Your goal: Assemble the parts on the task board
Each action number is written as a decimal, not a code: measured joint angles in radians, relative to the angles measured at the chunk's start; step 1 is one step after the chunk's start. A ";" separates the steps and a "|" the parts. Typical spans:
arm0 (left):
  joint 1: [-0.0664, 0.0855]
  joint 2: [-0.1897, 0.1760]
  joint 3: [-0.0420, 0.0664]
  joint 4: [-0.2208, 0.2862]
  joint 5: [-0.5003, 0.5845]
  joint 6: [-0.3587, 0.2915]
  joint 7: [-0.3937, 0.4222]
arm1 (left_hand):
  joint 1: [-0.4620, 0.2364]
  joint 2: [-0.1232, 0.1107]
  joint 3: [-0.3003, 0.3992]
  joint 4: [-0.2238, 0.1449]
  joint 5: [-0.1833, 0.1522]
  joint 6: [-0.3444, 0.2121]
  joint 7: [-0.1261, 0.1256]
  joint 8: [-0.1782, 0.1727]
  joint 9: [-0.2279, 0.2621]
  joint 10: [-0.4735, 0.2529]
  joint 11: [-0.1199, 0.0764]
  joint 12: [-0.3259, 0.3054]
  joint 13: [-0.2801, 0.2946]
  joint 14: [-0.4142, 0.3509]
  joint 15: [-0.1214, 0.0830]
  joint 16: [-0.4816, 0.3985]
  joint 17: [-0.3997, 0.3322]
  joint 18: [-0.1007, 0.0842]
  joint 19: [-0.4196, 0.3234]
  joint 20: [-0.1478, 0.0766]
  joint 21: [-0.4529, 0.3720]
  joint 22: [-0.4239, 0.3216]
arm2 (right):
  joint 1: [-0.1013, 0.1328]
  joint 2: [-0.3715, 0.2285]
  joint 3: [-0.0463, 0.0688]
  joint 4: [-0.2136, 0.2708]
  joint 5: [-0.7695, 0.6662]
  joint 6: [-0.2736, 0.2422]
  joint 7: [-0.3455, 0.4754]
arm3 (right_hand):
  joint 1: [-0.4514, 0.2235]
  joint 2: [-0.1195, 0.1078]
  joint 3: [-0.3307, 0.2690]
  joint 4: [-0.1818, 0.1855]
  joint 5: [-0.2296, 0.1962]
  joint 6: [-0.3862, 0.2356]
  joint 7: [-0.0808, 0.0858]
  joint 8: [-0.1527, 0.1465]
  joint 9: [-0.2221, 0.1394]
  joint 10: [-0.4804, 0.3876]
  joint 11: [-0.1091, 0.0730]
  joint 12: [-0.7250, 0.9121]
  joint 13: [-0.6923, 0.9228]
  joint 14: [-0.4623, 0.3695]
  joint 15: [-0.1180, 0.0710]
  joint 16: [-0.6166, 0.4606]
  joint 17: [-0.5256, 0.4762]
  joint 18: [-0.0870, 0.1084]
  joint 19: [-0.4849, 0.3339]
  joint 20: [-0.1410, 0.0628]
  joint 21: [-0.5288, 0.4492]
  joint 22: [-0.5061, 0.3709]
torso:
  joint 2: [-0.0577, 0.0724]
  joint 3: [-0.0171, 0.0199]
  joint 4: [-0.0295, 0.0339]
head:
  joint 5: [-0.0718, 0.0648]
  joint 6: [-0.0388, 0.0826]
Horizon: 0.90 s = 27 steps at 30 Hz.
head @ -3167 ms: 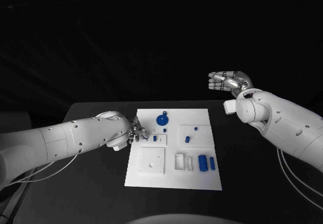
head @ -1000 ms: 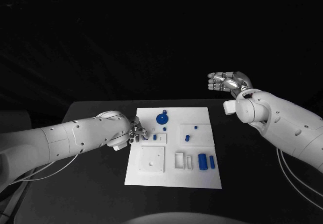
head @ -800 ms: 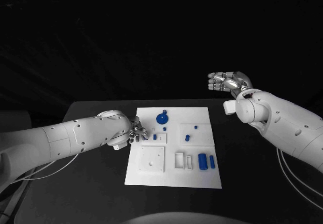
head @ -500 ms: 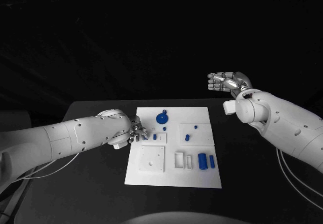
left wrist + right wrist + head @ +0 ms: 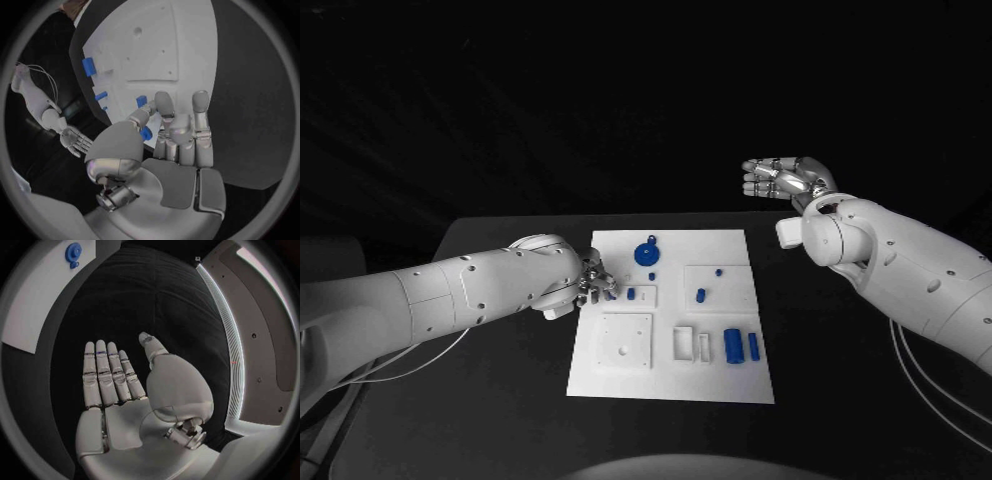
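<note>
Task board (image 5: 672, 375) flat on black table (image 5: 502, 400), one white plate. Blue parts counted in head view: one round disc (image 5: 648, 254), two larger blocks (image 5: 733, 345) side by side, a few small pegs (image 5: 701, 296) between. Left hand (image 5: 596, 283) low at board's left edge, fingers close together over it, fingertips (image 5: 159, 100) just beside one small blue piece (image 5: 145, 133); grip on it not discernible. Right hand (image 5: 785, 178) raised well apart from board, fingers straight and loosely side by side, thumb out, holding nothing.
</note>
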 measured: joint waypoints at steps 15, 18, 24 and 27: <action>0.000 0.009 0.000 -0.007 -0.012 0.008 -0.002 | 0.027 -0.013 -0.039 0.039 -0.023 0.009 0.005 0.000 0.000 0.009 0.002 0.000 0.009 0.002 0.002 0.000 0.000 0.000 0.000 0.000 0.000 0.000 | -0.003 0.000 0.000 -0.001 0.000 0.001 0.000 | 0.000 0.000 0.000 0.000 0.000 0.000 0.000 0.000 0.000 0.000 0.000 0.000 0.000 0.000 0.000 0.000 0.000 0.000 0.000 0.000 0.000 0.000 | 0.000 -0.0006 0.0003 | -0.003 -0.002; 0.000 0.011 0.000 -0.010 -0.014 0.011 -0.003 | 0.027 -0.013 -0.043 0.043 -0.023 0.012 0.005 0.001 0.001 0.011 0.004 0.000 0.009 0.002 0.002 0.000 0.000 0.000 0.000 0.000 0.000 0.000 | -0.003 0.000 0.000 -0.001 0.000 0.002 0.000 | 0.000 0.000 0.000 0.000 0.000 0.000 0.000 0.000 0.000 0.000 0.000 0.000 0.000 0.000 0.000 0.000 0.000 0.000 0.000 0.000 0.000 0.000 | 0.000 -0.0006 0.0002 | -0.004 -0.001; -0.003 0.015 -0.002 -0.013 -0.014 0.020 -0.003 | 0.030 -0.017 -0.062 0.064 -0.062 0.032 0.007 0.009 -0.001 0.025 0.011 0.000 0.009 0.002 0.002 0.000 0.000 0.000 0.000 0.000 0.000 0.000 | -0.003 -0.001 0.000 -0.001 0.000 0.002 0.000 | 0.000 0.000 0.000 0.000 0.000 0.000 0.000 0.000 0.000 0.000 0.000 0.000 0.000 0.000 0.000 0.000 0.000 0.000 0.000 0.000 0.000 0.000 | 0.000 -0.0010 0.0002 | -0.005 -0.001; -0.003 0.017 -0.002 -0.017 -0.014 0.024 -0.004 | 0.026 -0.029 -0.085 0.087 -0.110 0.135 -0.044 0.000 -0.002 0.022 0.009 0.000 0.009 0.002 0.002 0.000 0.000 0.000 0.000 0.000 0.000 0.000 | -0.003 -0.001 0.000 -0.001 0.000 0.002 0.000 | 0.000 0.000 0.000 0.000 0.000 0.000 0.000 0.000 0.000 0.000 0.000 0.000 0.000 0.000 0.000 0.000 0.000 0.000 0.000 0.000 0.000 0.000 | 0.000 -0.0011 0.0002 | -0.006 -0.001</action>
